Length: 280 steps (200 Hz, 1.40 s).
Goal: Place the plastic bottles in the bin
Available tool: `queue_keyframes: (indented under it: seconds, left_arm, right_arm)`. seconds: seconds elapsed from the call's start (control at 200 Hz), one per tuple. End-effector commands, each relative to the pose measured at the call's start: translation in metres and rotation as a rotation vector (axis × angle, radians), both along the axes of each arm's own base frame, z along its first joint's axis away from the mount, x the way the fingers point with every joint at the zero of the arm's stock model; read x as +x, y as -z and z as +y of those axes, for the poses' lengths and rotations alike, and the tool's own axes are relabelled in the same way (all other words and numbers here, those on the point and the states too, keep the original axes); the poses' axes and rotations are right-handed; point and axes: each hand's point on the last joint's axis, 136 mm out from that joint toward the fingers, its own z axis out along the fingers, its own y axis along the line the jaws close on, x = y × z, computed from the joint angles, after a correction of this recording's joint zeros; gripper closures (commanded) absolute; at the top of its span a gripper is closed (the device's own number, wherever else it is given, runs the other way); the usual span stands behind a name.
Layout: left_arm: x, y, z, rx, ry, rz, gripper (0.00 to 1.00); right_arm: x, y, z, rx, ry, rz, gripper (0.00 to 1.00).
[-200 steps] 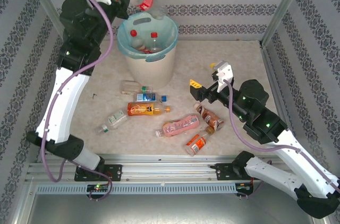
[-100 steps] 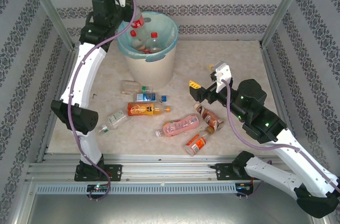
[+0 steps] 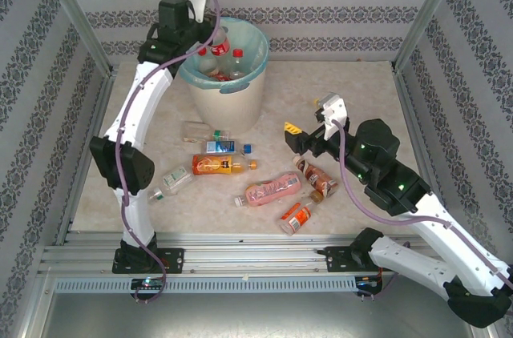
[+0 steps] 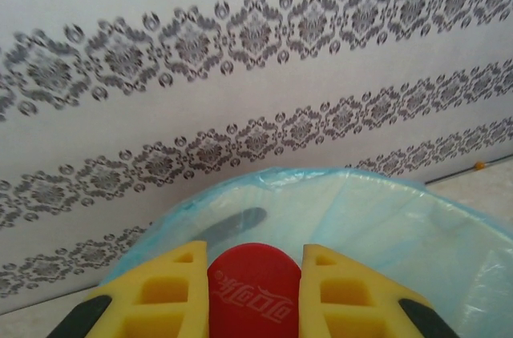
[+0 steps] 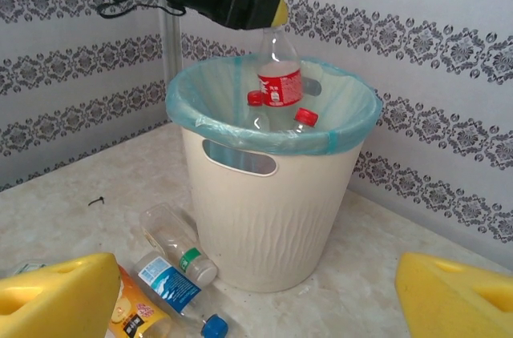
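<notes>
Tabletop point(image 3: 361, 90) | left gripper point(image 4: 255, 278) pinching bottle point(image 5: 279, 74), seemingly inside bin point(image 5: 272, 218) | right gripper point(image 5: 256, 294) spread, empty

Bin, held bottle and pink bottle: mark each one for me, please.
Bin point(image 5: 272, 218): right wrist view, on its ribbed front wall.
Held bottle point(image 5: 280, 86): right wrist view, on its red label.
Pink bottle point(image 3: 271, 190): top view, on its body.

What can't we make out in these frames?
- Top view: bin contents. The left arm covers part of the inside, so no bottle count.
- Left wrist: held bottle. Its body below the cap is hidden by the left claw and the bottom edge.
- Top view: orange bottle label, too small to read.
</notes>
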Motion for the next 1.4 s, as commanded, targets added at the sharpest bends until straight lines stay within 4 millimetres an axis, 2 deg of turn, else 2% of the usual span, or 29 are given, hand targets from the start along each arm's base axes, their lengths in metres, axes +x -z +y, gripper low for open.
queue_keyframes:
  seconds: [0.0,0.215,0.335,0.679,0.954,1.224,1.394]
  left_arm:
    - [0.011,0.033,-0.001,0.067,0.017,0.023,1.00]
    - [0.017,0.081,0.005,0.162,0.003,0.117,1.00]
    - [0.017,0.107,0.001,0.180,0.027,0.181,1.00]
    - [0.018,0.161,0.001,0.259,0.061,0.332,1.00]
    - [0.002,0.210,-0.011,0.298,0.102,0.462,1.00]
    - [-0.008,0.251,-0.006,0.318,0.092,0.537,1.00]
    - [-0.013,0.261,-0.005,0.320,0.092,0.550,1.00]
  right_arm:
    - [-0.002,-0.006,0.001,0.003,-0.001,-0.007,0.11]
    - [0.001,-0.004,0.002,-0.002,0.008,-0.003,0.11]
    - [0.003,-0.001,0.006,-0.001,0.000,0.011,0.11]
    - [0.007,0.003,0.009,-0.013,0.004,0.027,0.11]
    - [0.006,0.007,0.007,-0.020,0.010,0.037,0.11]
    - [0.004,0.010,0.005,-0.025,0.016,0.046,0.11]
    - [0.004,0.014,0.005,-0.025,0.019,0.055,0.11]
